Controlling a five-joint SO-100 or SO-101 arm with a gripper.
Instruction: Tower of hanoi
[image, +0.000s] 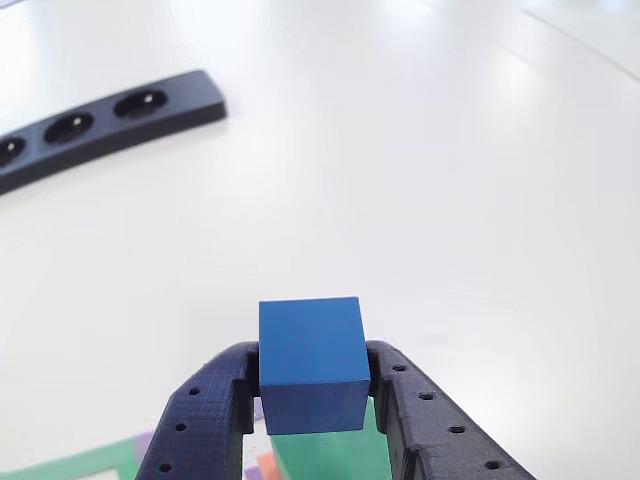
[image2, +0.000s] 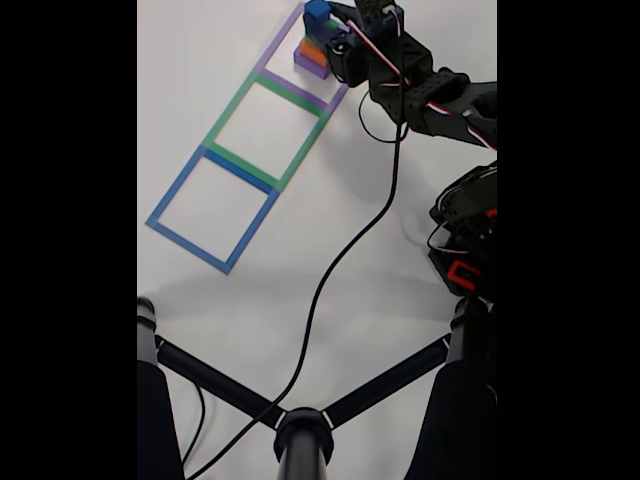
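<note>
In the other view, my gripper (image: 313, 362) is shut on the small dark blue cube (image: 310, 350), one dark finger on each side of it. Directly beneath it is the top of the green cube (image: 330, 458), with a sliver of the orange cube (image: 266, 466) lower down. I cannot tell whether the blue cube touches the green one. The fixed view has the stack at the top: blue cube (image2: 318, 11), orange cube (image2: 311, 50) and purple cube (image2: 311, 67), inside the purple square outline (image2: 276, 48). The gripper (image2: 326, 14) reaches it from the right.
A black strip with round holes (image: 100, 118) lies at the far left in the other view. Green (image2: 232, 103) and blue (image2: 180, 183) square outlines run down-left from the stack. A black cable (image2: 345, 250) crosses the table, and black tripod legs (image2: 215, 382) spread along the bottom.
</note>
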